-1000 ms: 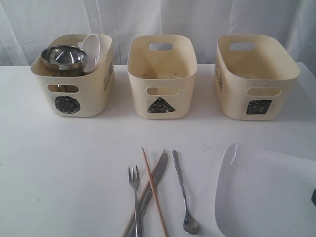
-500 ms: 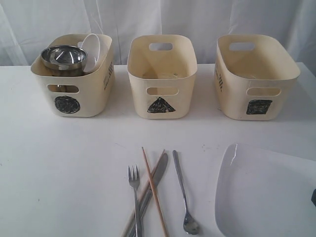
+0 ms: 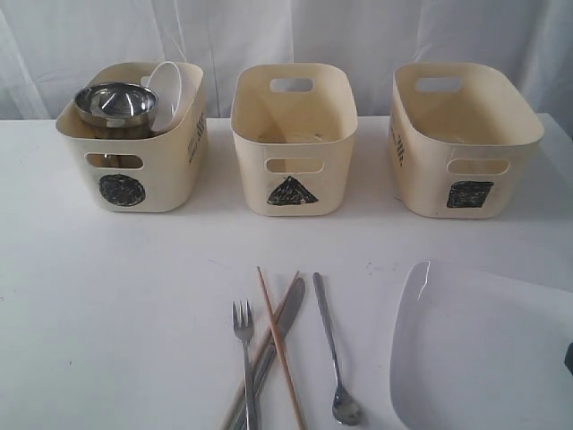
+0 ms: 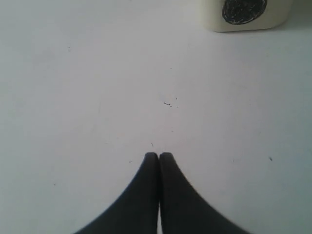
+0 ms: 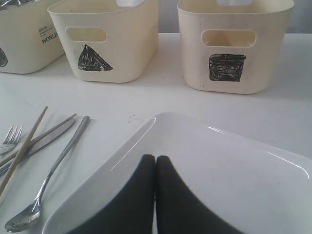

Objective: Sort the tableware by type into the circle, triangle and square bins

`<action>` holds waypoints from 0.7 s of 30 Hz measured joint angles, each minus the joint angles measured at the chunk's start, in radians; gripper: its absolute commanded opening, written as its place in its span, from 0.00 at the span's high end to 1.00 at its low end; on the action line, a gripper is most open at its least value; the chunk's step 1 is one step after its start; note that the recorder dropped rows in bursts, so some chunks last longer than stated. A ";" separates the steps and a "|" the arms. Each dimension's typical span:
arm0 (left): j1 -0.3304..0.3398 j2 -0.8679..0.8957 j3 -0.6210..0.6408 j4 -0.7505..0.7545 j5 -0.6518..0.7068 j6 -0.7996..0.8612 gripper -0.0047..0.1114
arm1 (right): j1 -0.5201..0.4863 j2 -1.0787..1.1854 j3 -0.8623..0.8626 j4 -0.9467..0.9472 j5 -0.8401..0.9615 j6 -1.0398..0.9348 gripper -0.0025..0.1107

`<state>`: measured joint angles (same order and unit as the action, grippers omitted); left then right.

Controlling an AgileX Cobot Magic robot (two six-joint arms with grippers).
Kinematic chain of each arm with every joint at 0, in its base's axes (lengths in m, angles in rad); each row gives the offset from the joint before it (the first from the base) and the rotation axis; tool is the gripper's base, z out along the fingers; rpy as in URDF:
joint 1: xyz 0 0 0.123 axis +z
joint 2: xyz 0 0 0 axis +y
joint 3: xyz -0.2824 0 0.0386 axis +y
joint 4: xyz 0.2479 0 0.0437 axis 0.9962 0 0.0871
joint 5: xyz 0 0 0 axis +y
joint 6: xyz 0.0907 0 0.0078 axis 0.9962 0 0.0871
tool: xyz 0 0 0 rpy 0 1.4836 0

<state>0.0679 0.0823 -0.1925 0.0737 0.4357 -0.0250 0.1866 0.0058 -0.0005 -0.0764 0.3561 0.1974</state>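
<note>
Cutlery on matte white counter (image 3: 107, 296), before cream triangle tub (image 3: 294, 143): steel fork (image 3: 243, 327), knife (image 3: 294, 296), long spoon (image 3: 346, 410), wooden chopsticks (image 3: 271, 313). Glossy rounded-square plate (image 3: 483, 358) lies right of them. My left tool (image 4: 159, 155) and right tool (image 5: 155, 158): pressed together, empty.

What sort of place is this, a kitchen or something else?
Likely a staged test bench, not a kitchen: plain white table, white curtain behind, and hand-marked circle bin, triangle bin and square bin.

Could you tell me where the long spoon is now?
Exterior view: the long spoon lies on the table, front centre, between the knife and the large white plate.
</note>
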 measured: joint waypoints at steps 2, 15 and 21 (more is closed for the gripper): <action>0.000 -0.057 0.055 -0.024 -0.014 -0.038 0.96 | 0.000 0.000 0.000 0.000 0.000 0.000 0.98; 0.000 -0.077 0.183 -0.119 -0.095 -0.004 0.96 | 0.000 0.000 0.000 0.000 0.000 0.018 0.98; 0.000 -0.077 0.183 -0.121 -0.095 -0.002 0.96 | 0.000 0.000 0.000 0.000 0.000 0.018 0.98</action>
<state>0.0679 0.0049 -0.0096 -0.0473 0.3408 -0.0268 0.1866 0.0058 -0.0005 -0.0764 0.3561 0.2158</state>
